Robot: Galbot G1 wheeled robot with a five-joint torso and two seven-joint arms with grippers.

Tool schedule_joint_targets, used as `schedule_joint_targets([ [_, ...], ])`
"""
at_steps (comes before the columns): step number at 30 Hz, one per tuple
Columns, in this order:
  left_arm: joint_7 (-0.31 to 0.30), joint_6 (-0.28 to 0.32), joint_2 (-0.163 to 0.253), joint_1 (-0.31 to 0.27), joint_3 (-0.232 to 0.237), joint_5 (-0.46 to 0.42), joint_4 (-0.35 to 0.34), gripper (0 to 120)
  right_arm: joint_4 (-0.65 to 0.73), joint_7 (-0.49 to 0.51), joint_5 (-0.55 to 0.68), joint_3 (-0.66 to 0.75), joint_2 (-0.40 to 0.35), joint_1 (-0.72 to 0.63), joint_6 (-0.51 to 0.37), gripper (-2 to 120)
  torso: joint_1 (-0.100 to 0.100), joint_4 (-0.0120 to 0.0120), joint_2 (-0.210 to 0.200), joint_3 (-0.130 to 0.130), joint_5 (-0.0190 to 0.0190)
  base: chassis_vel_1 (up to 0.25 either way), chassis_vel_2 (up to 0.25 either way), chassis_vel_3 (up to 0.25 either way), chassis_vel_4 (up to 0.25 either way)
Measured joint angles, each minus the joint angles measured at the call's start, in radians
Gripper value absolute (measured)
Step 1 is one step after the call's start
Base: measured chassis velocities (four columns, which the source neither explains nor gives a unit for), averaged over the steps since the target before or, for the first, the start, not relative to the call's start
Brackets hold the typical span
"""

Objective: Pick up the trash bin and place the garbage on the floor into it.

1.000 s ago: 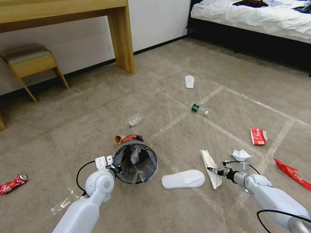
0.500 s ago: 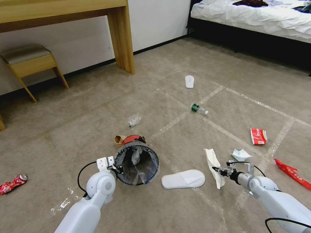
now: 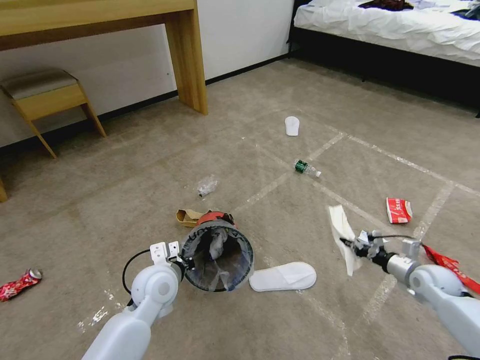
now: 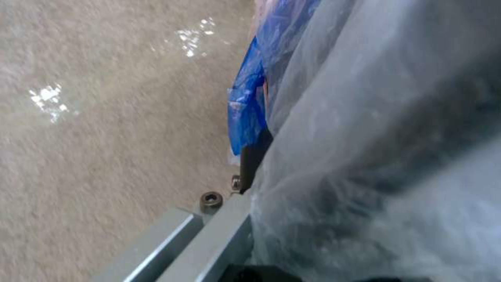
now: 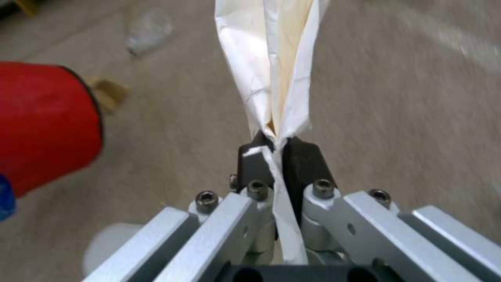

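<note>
Left gripper (image 3: 181,261) is clamped on the rim of the trash bin (image 3: 218,257), holding it tipped so its lined mouth faces up toward the robot; in the left wrist view a dark finger (image 4: 254,158) presses against the clear bag beside the blue edge. The bin hangs just beyond this gripper, close above the floor (image 3: 150,165), with crumpled litter already inside.

Right gripper (image 3: 351,246) is pinched shut on a long strip of white paper (image 3: 342,235), lifted clear of the carpet. The strip's long axis runs nearly upright, most of it rising above the fingertips and a shorter tail drooping below. From this gripper the bin's mouth lies off toward the robot's left, at about the same height, with a white slipper (image 3: 283,276) on the carpet between and below them.

That leftward gap is probably what the drop depends on: the strip must cross over the slipper and come end-first above the opening, or it could catch on the rim.

Smaller litter lies farther from the right gripper: a red wrapper (image 3: 398,210) just beyond it and a clear bottle (image 3: 306,168) farther ahead.
</note>
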Motion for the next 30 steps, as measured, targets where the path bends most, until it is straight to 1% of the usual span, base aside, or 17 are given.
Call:
schedule_joint_targets([
  [2,-0.054,0.009,0.016,-0.008,-0.007,-0.091,-0.037,0,0.062,0.002,0.011,0.019,-0.022,-0.029,0.020,1,0.000,-0.0004,0.000,0.000,-0.0004,0.000,0.000,0.000,0.000],
  [3,-0.054,0.009,0.016,-0.008,-0.007,-0.091,-0.037,0,0.062,0.002,0.011,0.019,-0.022,-0.029,0.020,1,0.000,-0.0004,0.000,0.000,-0.0004,0.000,0.000,0.000,0.000],
  [5,-0.103,0.009,0.033,-0.005,-0.021,-0.160,-0.074,0,0.111,0.000,0.013,0.022,-0.030,-0.039,0.036,1,0.000,0.0000,0.000,0.000,-0.0001,0.000,0.000,0.000,0.000],
  [6,-0.103,0.009,0.033,-0.005,-0.021,-0.160,-0.074,0,0.111,0.000,0.013,0.022,-0.030,-0.039,0.036,1,0.000,0.0000,0.000,0.000,-0.0001,0.000,0.000,0.000,0.000],
  [7,-0.136,0.009,0.045,-0.003,-0.029,-0.213,-0.103,0,0.145,-0.013,0.011,0.025,-0.031,-0.049,0.056,1,0.000,0.0007,0.000,0.000,0.0000,0.000,0.000,0.000,0.000],
  [8,-0.159,0.009,0.057,0.000,-0.036,-0.258,-0.129,0,0.175,-0.038,0.007,0.029,-0.031,-0.060,0.081,1,0.000,0.0004,0.000,0.000,-0.0002,0.000,0.000,0.000,0.000],
  [9,-0.159,0.009,0.057,0.000,-0.036,-0.258,-0.129,0,0.175,-0.038,0.007,0.029,-0.031,-0.060,0.081,1,0.000,0.0004,0.000,0.000,-0.0002,0.000,0.000,0.000,0.000],
  [11,-0.209,0.009,0.074,0.004,-0.049,-0.331,-0.171,0,0.223,-0.087,0.001,0.033,-0.029,-0.080,0.132,1,0.000,0.0001,0.000,0.000,-0.0001,0.000,0.000,0.000,0.000],
  [12,-0.209,0.009,0.074,0.004,-0.049,-0.331,-0.171,0,0.223,-0.087,0.001,0.033,-0.029,-0.080,0.132,1,0.000,0.0001,0.000,0.000,-0.0001,0.000,0.000,0.000,0.000],
  [14,-0.256,0.010,0.087,0.007,-0.061,-0.397,-0.207,0,0.287,-0.144,-0.002,0.039,-0.024,-0.107,0.199,1,0.000,0.0001,0.000,0.000,-0.0002,0.000,0.000,0.000,0.000],
  [15,-0.256,0.010,0.087,0.007,-0.061,-0.397,-0.207,0,0.287,-0.144,-0.002,0.039,-0.024,-0.107,0.199,1,0.000,0.0001,0.000,0.000,-0.0002,0.000,0.000,0.000,0.000],
  [17,-0.296,0.011,0.094,0.006,-0.068,-0.464,-0.239,0,0.337,-0.212,-0.022,0.041,-0.017,-0.127,0.250,1,0.000,0.0001,0.000,0.000,-0.0001,0.000,0.000,0.000,0.000],
  [18,-0.296,0.011,0.094,0.006,-0.068,-0.464,-0.239,0,0.337,-0.212,-0.022,0.041,-0.017,-0.127,0.250,1,0.000,0.0001,0.000,0.000,-0.0001,0.000,0.000,0.000,0.000],
  [20,-0.317,0.011,0.095,0.002,-0.068,-0.509,-0.258,0,0.373,-0.238,-0.040,0.041,-0.013,-0.139,0.278,1,0.000,0.0000,0.000,0.000,-0.0003,0.000,0.000,0.000,0.000],
  [23,-0.325,0.011,0.099,0.001,-0.068,-0.533,-0.275,0,0.408,-0.245,-0.047,0.039,-0.009,-0.147,0.293,1,0.000,-0.0001,0.000,0.000,-0.0002,0.000,0.000,0.000,0.000],
  [30,-0.326,0.011,0.120,0.000,-0.060,-0.549,-0.288,0,0.481,-0.261,-0.083,0.035,-0.001,-0.170,0.318,1,0.000,0.0000,0.000,0.000,-0.0002,0.000,0.000,0.000,0.000],
])
